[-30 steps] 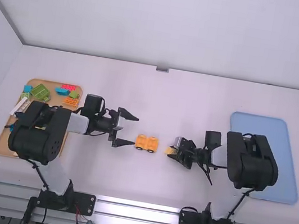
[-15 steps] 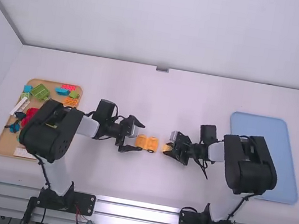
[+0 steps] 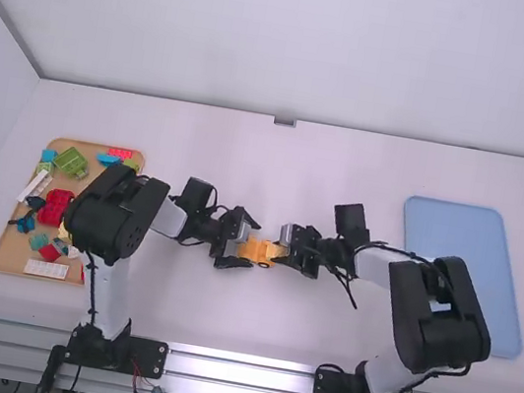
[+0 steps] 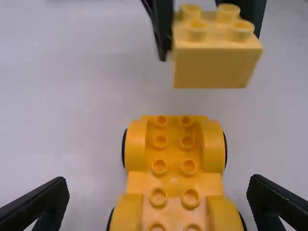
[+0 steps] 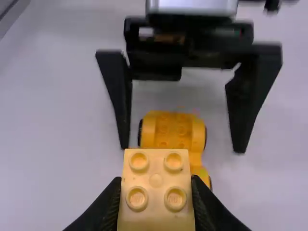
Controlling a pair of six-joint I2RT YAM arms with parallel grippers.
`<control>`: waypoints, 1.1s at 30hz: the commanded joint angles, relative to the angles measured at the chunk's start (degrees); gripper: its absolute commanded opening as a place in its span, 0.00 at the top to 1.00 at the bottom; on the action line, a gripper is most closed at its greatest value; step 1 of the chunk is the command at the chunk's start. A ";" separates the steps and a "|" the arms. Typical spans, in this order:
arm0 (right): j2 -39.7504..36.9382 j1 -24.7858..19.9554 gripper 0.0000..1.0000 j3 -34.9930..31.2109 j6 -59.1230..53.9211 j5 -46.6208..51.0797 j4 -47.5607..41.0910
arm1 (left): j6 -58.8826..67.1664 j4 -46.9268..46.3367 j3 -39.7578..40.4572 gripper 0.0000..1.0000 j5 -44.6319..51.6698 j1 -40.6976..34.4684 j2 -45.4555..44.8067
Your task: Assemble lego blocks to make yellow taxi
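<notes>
High view, toward nine o'clock: the tan tray [image 3: 3, 257] keeps spare blocks, a red block [image 3: 57, 207] and a green block [image 3: 72, 162] among them, presumably parked aside so that the building spot has room but parts are within the left arm's reach.

Next along is the left tool [image 4: 158, 192], at the chassis's nine o'clock. Its fingers are wide apart, one on each flank, and hold nothing; that spacing suggests it is about to steady the base against the push of a new block.

The orange-yellow chassis [image 4: 174, 166] stands on its wheels on the white bench [image 3: 278, 159], near the middle, slightly toward six o'clock. Its studs face up, which leaves them ready to take the body.

At the chassis's three o'clock, the right tool [image 5: 156, 197] is closed on the sides of a pale yellow block [image 5: 155, 192], with the studs left uncovered on top. Gripped so, the underside should be free to press down. The block is raised, apart from the chassis; I judge it needs lining up over the studs first, or it may seat crooked.

Toward four o'clock lies the blue tray [image 3: 438, 217], perhaps meant for the finished taxi.
</notes>
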 commanded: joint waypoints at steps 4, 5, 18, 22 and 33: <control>3.80 0.11 0.83 0.68 5.88 -0.94 5.42 | -0.17 -0.37 0.85 0.01 -1.22 -1.95 2.51; 3.80 0.11 0.83 0.68 5.88 -1.05 5.42 | -0.15 -0.35 0.85 0.02 -1.25 -1.97 2.51; 3.80 3.80 0.85 0.68 7.50 3.87 5.29 | -0.22 -0.26 1.07 0.48 -1.05 -1.97 2.51; 3.80 3.82 0.85 0.63 7.76 6.86 5.20 | -0.22 -0.31 1.27 0.48 -1.01 -1.99 2.51; 6.73 4.50 0.85 0.63 9.88 7.21 10.25 | -0.20 -0.37 1.27 0.48 -0.63 -2.60 2.51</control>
